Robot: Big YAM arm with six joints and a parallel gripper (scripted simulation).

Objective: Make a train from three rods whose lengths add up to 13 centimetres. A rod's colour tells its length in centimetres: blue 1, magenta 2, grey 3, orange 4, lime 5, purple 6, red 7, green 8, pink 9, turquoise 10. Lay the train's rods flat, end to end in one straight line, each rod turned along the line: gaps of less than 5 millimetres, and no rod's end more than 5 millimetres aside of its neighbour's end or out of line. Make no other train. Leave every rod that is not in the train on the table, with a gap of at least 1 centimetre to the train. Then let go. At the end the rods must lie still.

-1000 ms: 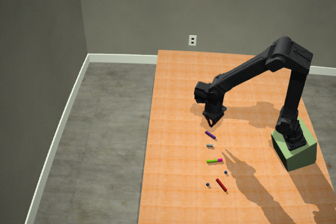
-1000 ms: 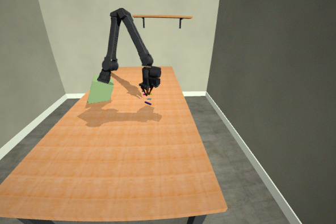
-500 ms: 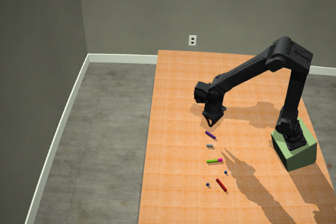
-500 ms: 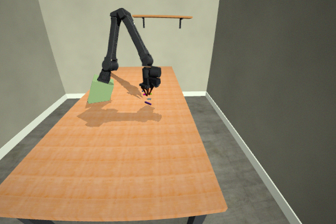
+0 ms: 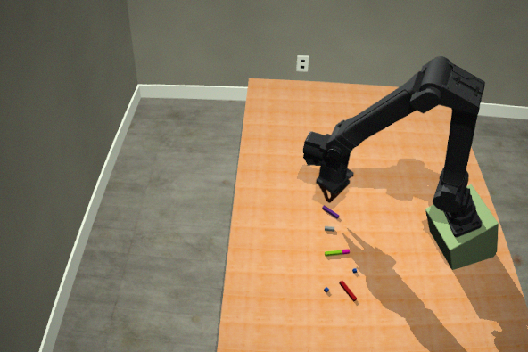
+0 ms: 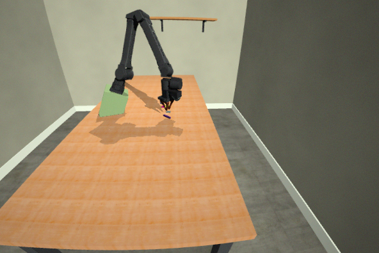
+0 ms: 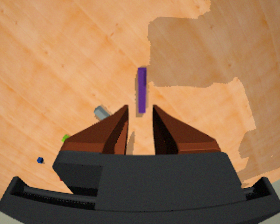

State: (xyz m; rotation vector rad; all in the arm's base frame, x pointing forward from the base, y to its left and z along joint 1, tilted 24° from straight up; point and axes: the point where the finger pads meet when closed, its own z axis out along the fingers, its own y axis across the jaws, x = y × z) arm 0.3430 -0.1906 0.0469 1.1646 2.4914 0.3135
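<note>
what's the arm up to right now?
The single arm's tool hangs above the table, fingers narrowed and holding nothing, next to the purple rod. A lime rod and a magenta rod lie end to end. The grey rod, red rod and two blue rods lie apart from them.

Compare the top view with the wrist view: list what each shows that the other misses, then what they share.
Only the top view shows the flat red rod, the short magenta rod butted end to end against the lime rod, a second small blue cube, the whole black arm and its green base block.

Only the wrist view shows the brown fingers of the tool up close, narrowed with nothing between them.

Both show the purple rod, the short grey rod and the orange wooden table.
</note>
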